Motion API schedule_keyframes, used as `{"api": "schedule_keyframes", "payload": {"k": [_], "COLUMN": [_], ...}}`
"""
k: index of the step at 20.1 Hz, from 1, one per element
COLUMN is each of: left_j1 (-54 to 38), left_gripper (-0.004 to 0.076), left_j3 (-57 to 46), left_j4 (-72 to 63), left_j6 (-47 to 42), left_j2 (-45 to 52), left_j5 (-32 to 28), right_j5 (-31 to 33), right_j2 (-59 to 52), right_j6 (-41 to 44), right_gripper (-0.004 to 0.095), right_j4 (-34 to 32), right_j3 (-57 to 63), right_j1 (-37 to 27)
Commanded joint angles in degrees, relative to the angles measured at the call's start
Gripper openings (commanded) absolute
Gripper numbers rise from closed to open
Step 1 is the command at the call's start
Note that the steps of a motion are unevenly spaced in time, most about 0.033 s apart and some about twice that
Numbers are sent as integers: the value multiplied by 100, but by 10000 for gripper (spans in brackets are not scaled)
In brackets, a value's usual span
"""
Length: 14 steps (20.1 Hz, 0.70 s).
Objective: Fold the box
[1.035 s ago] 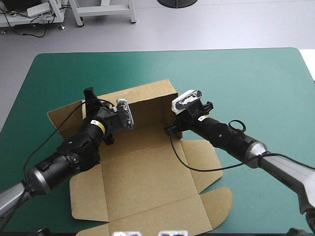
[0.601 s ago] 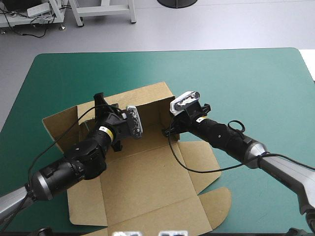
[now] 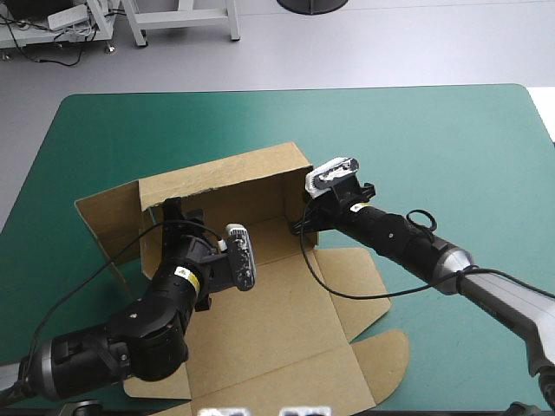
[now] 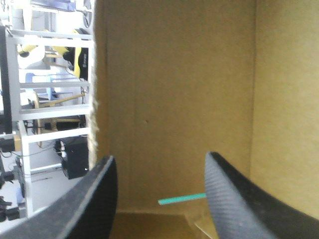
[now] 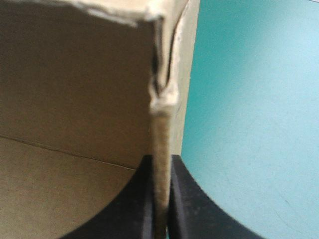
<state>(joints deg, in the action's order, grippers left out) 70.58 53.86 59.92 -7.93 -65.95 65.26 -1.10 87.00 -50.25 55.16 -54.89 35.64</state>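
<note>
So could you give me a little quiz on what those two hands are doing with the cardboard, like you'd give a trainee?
1. True or false: the right hand is clamped on the edge of a raised wall of the box.
2. Pick one. The left hand is: A) open, holding nothing, pointing into the box; B) shut on the box; C) shut and empty.
3. Fill the gap: the far wall of the box stands ____, while the panels nearest the robot lie flat.

Key: 1 true; 2 A; 3 upright.
</note>
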Motion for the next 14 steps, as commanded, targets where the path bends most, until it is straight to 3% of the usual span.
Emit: {"api": "schedule_keyframes", "payload": {"k": [1,2,4,7,9,11,12,14], "left_j1": [563,576,563,428,-201,-1099,-1734,-2466], "left_gripper": [318,276,-1,2,2,2,2,2], "left_j3": [794,1004,2069,3153,3763,4124,4237,4326], "left_j4": [-383,-593,-1041,-850,-821,-906,-1100,-1423], "left_j6": [-362,-423,-450,-453,-440,-285,-126,-127], "left_j2": [138,138,138,138,138,138,149,158], "left_j5": [801,786,813,813,813,813,813,813], "right_j5": [63,172,571,1040,1216,1414,1811,2292], "right_j2": [-190,-190,-211,-279,-442,-660,-785,-873], "right_j6": [141,142,420,732,1308,2272,3161,3926], "right_gripper": [-13,-13,-13,-7,0,0,0,0], "right_j4": [60,60,48,-29,-586,-1587,-2387,-3248], "right_j3": [-181,-181,-181,-181,-181,-203,-275,-399], "right_j1": [-283,-355,-606,-867,-999,-1106,-1205,-1297]}}
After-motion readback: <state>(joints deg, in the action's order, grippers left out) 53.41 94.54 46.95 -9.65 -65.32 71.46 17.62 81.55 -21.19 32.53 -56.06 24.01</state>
